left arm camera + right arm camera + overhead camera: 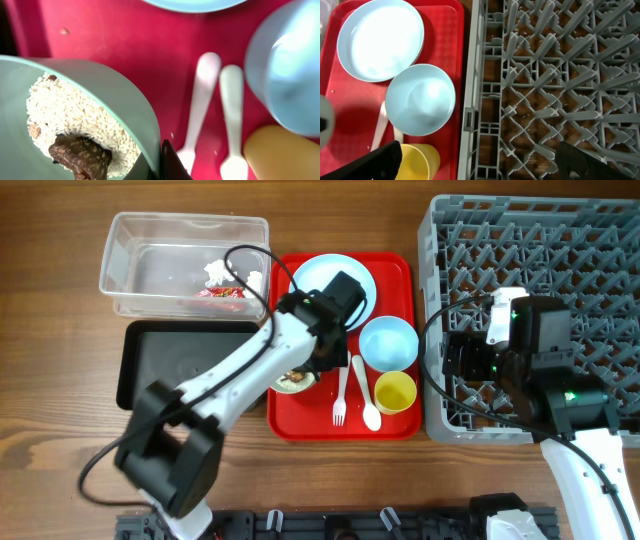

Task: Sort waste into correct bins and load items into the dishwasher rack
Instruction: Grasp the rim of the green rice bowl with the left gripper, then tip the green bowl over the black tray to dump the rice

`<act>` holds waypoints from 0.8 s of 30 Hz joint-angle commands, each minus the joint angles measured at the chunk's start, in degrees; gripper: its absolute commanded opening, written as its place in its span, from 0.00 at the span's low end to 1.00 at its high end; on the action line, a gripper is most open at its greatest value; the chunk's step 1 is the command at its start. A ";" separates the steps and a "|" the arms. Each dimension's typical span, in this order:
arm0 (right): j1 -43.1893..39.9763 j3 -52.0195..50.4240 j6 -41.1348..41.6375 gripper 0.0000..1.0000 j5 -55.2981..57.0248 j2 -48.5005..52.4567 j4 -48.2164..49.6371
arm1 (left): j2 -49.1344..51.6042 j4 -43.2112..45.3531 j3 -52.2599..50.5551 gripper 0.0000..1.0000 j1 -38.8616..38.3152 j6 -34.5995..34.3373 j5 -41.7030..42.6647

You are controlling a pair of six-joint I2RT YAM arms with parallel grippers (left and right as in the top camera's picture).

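My left gripper [308,372] [159,162] is shut on the rim of the pale green bowl [293,382] [115,95], one finger inside and one outside. The bowl holds white rice [75,120] and a brown food piece [80,155], and is held above the red tray [300,420]. Beside it lie the white fork [340,395] [200,100] and spoon [366,400] [232,105]. The light blue plate [320,278], blue bowl [388,342] and yellow cup [395,392] share that tray. My right gripper [455,365] [480,165] hangs open over the left wall of the grey rack [560,250] [545,75].
The clear tub [115,255] at the back left holds a red wrapper [222,293] and white tissue [215,273]. In front of it lies the black tray [170,365]. The left arm reaches across that tray's right edge.
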 commanded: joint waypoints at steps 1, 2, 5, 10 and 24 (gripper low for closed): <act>0.11 1.33 0.76 1.00 -0.76 -0.04 -0.02 | -5.97 -1.99 -0.20 0.04 1.95 1.68 -1.57; 0.11 1.33 0.76 1.00 -0.76 -0.04 -0.02 | -6.71 -2.38 -0.20 0.04 2.69 1.68 -1.40; 0.11 1.33 0.79 1.00 -0.76 -0.04 -0.15 | -9.49 -3.43 -0.22 0.04 6.75 1.70 0.04; 0.11 1.33 0.79 1.00 -0.76 -0.04 -0.33 | -11.45 -3.30 -0.22 0.04 17.00 9.99 12.11; 0.11 1.33 0.79 1.00 -0.76 -0.04 -0.50 | -10.99 3.08 -14.80 0.04 45.81 35.60 55.08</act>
